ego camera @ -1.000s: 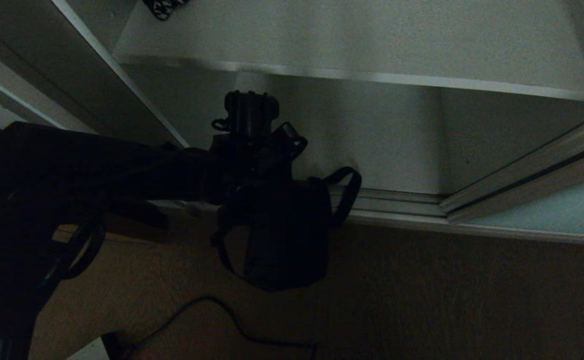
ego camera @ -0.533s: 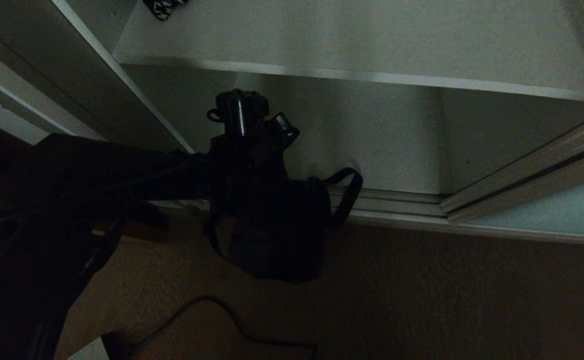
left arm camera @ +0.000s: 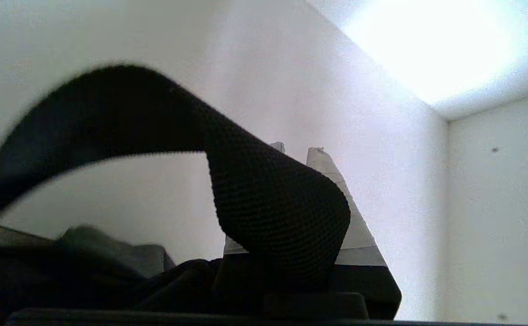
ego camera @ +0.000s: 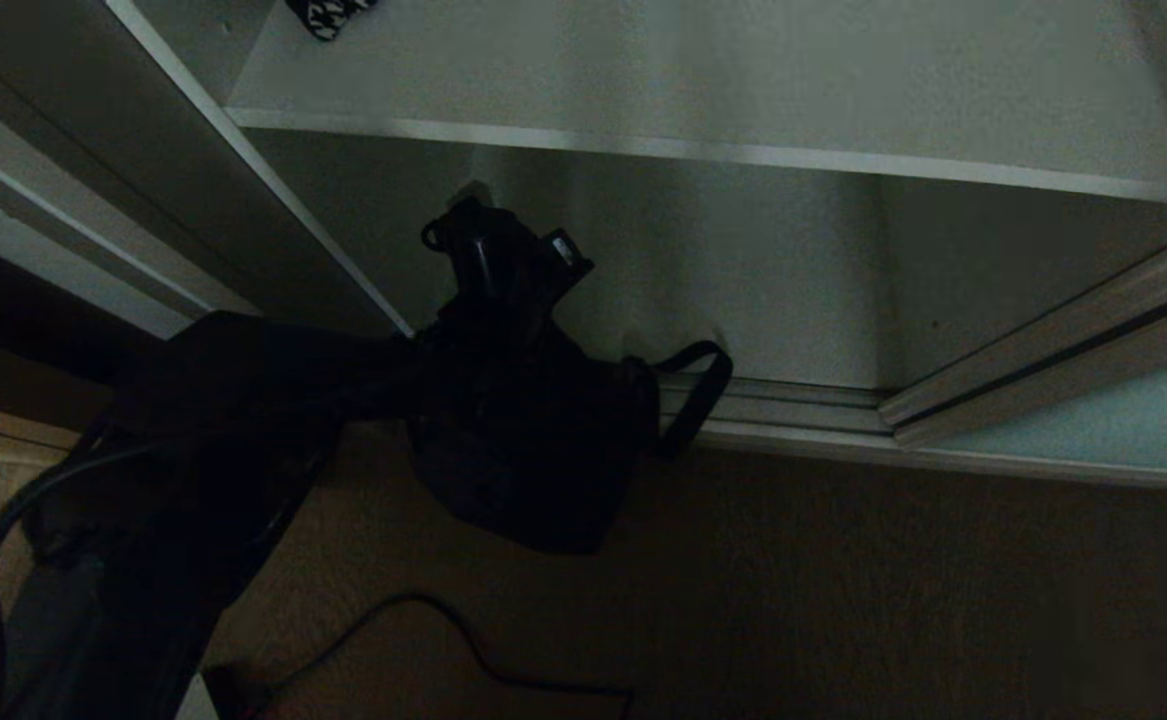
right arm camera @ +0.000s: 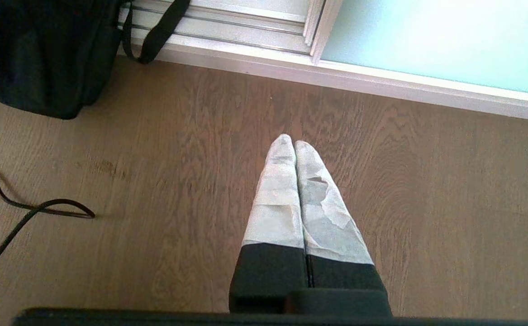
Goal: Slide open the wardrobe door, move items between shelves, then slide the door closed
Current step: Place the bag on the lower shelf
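While the black bag (ego camera: 533,450) hangs off your left gripper (left arm camera: 300,156), notice what is carrying it: the fingers are pinched nearly together on one mesh strap (left arm camera: 273,203), and the strap loops up over them in the left wrist view. The bag's body sags below and in front of the hand, out over the wooden floor (right arm camera: 381,203) just outside the wardrobe opening. A second strap (ego camera: 698,395) dangles off its far side, right against the bottom door track (ego camera: 793,410).

Above the hand is the upper shelf (ego camera: 703,70), its pale front edge running across, with a small checked item (ego camera: 328,15) at its back corner. Beyond the hand lies the lower compartment's white wall. Off to the far side, the sliding door (ego camera: 1093,420) is pushed back, teal glass showing.

Your right gripper (right arm camera: 294,149) is parked, fingers pressed together with nothing in them, pointing down at the floor.

Watch three risks, I'd say. A one-strap hold lets the bag swing, so a fast lift could slip it loose. The dangling strap could catch on the track. Coming up too close, the bag could bump the shelf edge. There's also a cable (right arm camera: 24,213) on the floor in front of it.
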Robot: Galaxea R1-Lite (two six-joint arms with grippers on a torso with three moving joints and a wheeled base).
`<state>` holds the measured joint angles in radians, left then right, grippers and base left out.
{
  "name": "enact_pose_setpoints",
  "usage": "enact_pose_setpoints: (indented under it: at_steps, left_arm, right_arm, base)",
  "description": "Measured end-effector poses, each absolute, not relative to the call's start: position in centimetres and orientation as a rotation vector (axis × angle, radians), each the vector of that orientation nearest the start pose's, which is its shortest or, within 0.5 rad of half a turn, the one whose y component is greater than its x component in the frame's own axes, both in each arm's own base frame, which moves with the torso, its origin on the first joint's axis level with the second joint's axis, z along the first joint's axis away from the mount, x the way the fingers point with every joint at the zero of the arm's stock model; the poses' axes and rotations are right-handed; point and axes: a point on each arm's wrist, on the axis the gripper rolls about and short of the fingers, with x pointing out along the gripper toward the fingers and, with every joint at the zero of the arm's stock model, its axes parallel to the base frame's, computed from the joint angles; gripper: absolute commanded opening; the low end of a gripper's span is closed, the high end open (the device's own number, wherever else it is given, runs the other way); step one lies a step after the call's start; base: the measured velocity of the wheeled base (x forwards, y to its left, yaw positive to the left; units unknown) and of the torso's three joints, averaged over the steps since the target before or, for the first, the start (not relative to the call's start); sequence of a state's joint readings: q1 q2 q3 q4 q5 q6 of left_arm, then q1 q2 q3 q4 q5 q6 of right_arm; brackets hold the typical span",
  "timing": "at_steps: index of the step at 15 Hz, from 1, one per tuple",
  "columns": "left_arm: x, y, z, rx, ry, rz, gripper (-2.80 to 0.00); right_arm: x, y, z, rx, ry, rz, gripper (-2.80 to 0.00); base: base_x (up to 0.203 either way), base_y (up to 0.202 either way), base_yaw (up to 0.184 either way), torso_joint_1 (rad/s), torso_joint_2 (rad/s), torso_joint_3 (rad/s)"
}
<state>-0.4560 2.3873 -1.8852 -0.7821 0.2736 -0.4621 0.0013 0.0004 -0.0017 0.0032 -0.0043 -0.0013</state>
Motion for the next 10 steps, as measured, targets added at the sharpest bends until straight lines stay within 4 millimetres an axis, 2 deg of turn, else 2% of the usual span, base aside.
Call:
enact_pose_setpoints:
  at_steps: [3, 7, 10]
  left_arm:
    - [46.4, -21.9, 20.9, -0.529, -0.243, -0.217, -2.80]
    - [46.0, -21.7, 22.3, -0.504, -0.364, -0.208, -2.80]
    - [45.9, -21.7, 22.5, -0.481, -0.430, -0.226, -2.80]
  right_arm:
    - [-2.3, 0.0, 7.6, -0.001, 0.002, -0.003, -2.80]
    - [-2.3, 0.0, 7.6, -0.001, 0.002, -0.003, -2.80]
    - [-2.3, 0.0, 7.6, -0.001, 0.002, -0.003, -2.80]
  base:
    - [0.000, 0.000, 0.000, 0.000, 0.00, 0.000]
    - [0.000, 0.000, 0.000, 0.000, 0.00, 0.000]
    - [0.000, 0.000, 0.000, 0.000, 0.00, 0.000]
